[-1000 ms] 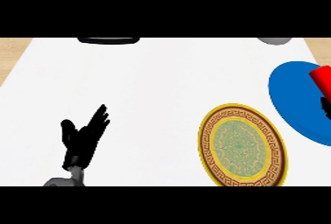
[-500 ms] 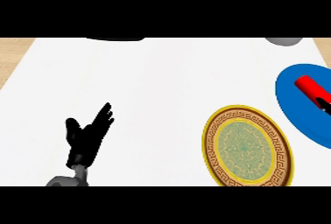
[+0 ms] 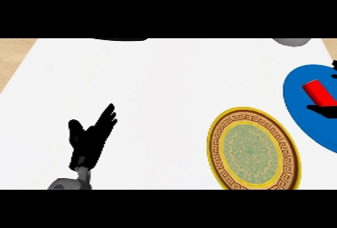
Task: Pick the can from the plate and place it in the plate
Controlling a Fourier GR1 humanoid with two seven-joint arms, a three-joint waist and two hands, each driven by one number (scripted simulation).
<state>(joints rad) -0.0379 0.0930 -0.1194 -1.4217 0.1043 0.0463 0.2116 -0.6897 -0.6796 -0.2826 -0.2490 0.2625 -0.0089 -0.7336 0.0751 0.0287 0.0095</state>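
Bright, flat light everywhere. The white counter (image 3: pixel 164 89) is nearly washed out, hardly any shadows, and the left hand (image 3: pixel 89 140) is just a black silhouette.

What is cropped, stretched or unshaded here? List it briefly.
Head view: the blue plate and right hand are cut by the right edge; the gold plate looks taller than wide; the left hand shows flat black, without shading.

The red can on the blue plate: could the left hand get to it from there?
Probably not easily: the left hand rests open at the counter's other side, the gold plate lies between, and the can sits at the right edge.
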